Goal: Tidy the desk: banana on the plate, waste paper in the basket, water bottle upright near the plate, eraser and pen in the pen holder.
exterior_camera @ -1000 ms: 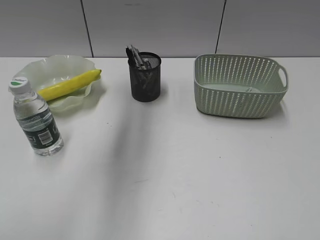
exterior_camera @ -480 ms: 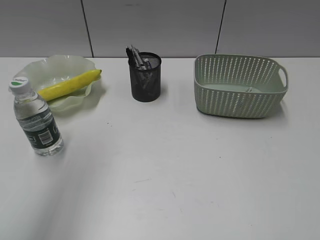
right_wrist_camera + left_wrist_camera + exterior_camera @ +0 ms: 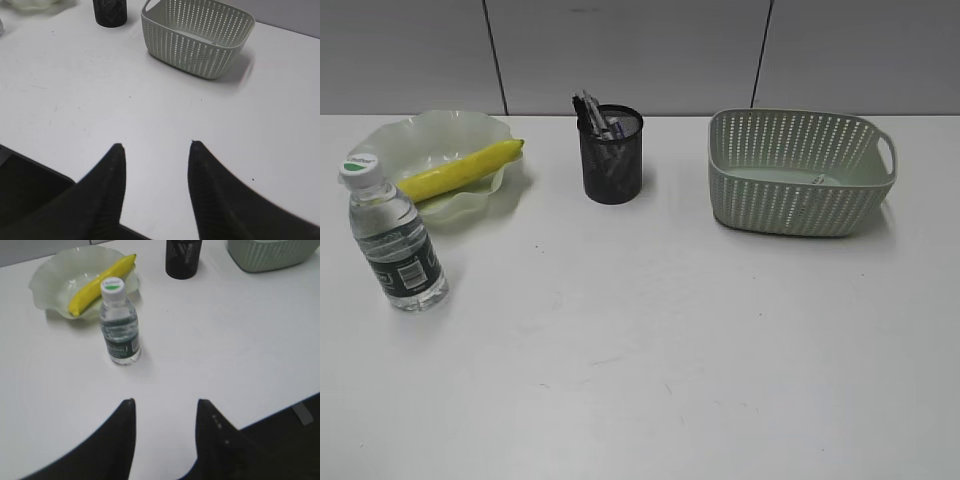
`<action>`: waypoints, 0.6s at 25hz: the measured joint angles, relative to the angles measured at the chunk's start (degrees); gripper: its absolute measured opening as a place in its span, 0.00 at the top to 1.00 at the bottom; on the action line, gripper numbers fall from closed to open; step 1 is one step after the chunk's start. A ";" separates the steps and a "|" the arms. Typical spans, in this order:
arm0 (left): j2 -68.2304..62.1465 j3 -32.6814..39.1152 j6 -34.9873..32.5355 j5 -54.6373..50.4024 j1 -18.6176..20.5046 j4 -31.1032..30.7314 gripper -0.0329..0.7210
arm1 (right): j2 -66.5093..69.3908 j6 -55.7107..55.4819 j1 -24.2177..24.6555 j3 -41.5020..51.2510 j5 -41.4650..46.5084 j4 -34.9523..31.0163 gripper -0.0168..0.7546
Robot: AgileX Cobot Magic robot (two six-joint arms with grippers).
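Note:
The yellow banana (image 3: 460,170) lies on the ruffled pale-green plate (image 3: 395,140) at the back left. In front of the plate the water bottle (image 3: 396,240) stands upright, white cap up. Pens (image 3: 592,112) stick out of the black mesh pen holder (image 3: 611,160). The eraser and the waste paper are hidden from me. The perforated basket (image 3: 800,175) sits at the back right. Neither gripper shows in the exterior view. My left gripper (image 3: 166,401) is open and empty over the desk, short of the bottle (image 3: 120,325). My right gripper (image 3: 157,145) is open and empty, well short of the basket (image 3: 197,35).
The white desk (image 3: 650,340) ends just under both grippers: its front edge (image 3: 280,407) shows in the left wrist view and again (image 3: 35,165) in the right wrist view. A grey panelled wall (image 3: 640,50) runs behind the desk.
A faint shadow across the desk's left middle has faded away. The banana, bottle, pen holder and basket have not moved.

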State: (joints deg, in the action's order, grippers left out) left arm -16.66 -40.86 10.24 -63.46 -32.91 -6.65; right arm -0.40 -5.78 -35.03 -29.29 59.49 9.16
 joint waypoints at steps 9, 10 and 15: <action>16.96 9.94 -0.49 2.28 0.00 4.14 0.62 | 0.00 0.00 0.00 0.00 0.00 -0.75 0.54; 16.96 9.94 -0.55 2.28 0.00 4.14 0.62 | 0.00 0.00 0.00 0.00 0.00 -0.82 0.54; 16.96 9.94 -0.55 2.63 0.00 5.20 0.62 | 0.00 0.00 0.00 0.00 0.00 -2.48 0.54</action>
State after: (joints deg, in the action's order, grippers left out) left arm 0.30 -30.91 9.69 -60.83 -32.91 -1.45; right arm -0.40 -5.78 -35.03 -29.29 59.49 6.68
